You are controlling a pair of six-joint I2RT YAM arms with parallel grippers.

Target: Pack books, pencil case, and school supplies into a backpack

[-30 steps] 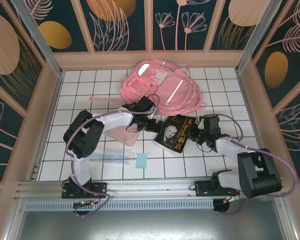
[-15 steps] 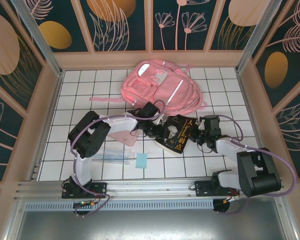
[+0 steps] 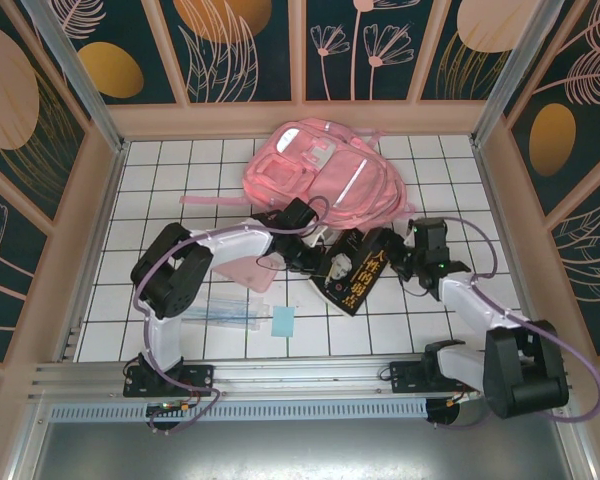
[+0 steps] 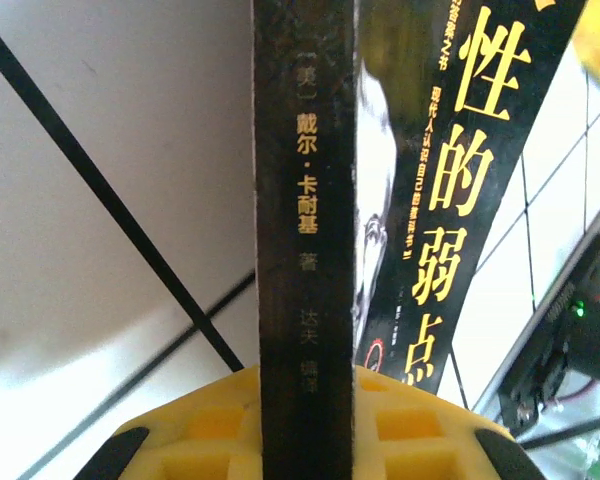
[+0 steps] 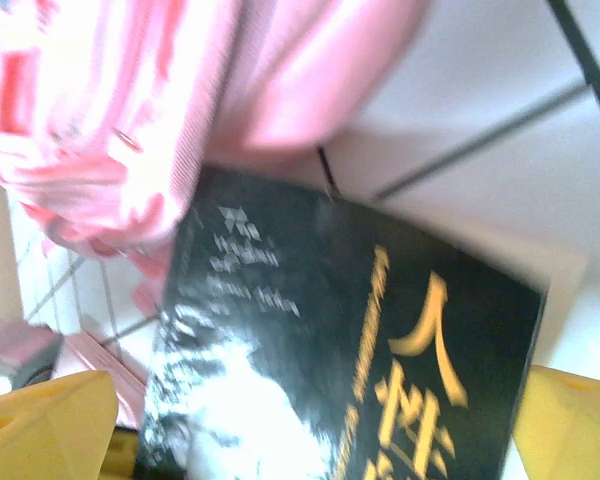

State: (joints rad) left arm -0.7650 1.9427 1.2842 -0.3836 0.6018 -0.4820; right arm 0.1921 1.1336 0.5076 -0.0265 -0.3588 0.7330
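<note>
Nearest the arm bases, the small light-blue pad (image 3: 283, 321) sits on the white tiled bench (image 3: 160, 190), on the near-left side of the book (image 3: 354, 274). The clear packet of sticks (image 3: 225, 312) lies just left of the pad. Up a row, the pink pencil case (image 3: 242, 272) lies flat, left of the book.

Now the book itself: black cover, tipped up off the tiles. The left tool (image 4: 305, 440) is clamped on its left edge, and its yellow fingers (image 4: 205, 435) pinch the spine from both sides. The spine reads 戴尔·卡耐基 著, with [美] above; the fainter line lower down looks like 达夫 编译. On the cover, big yellow characters read 性的弱点, beside a man's face.

At the book's far-right corner, the right tool (image 5: 310, 400) stands wide, its two yellow fingers (image 5: 50, 420) spread either side of the cover. Whether they touch it, I cannot tell. That camera catches 人性 in yellow; the smaller print is blurred.

Beyond the book, touching its far edge in the right wrist view, lies the big pink backpack (image 3: 320, 175), with its shiny strips facing up.
</note>
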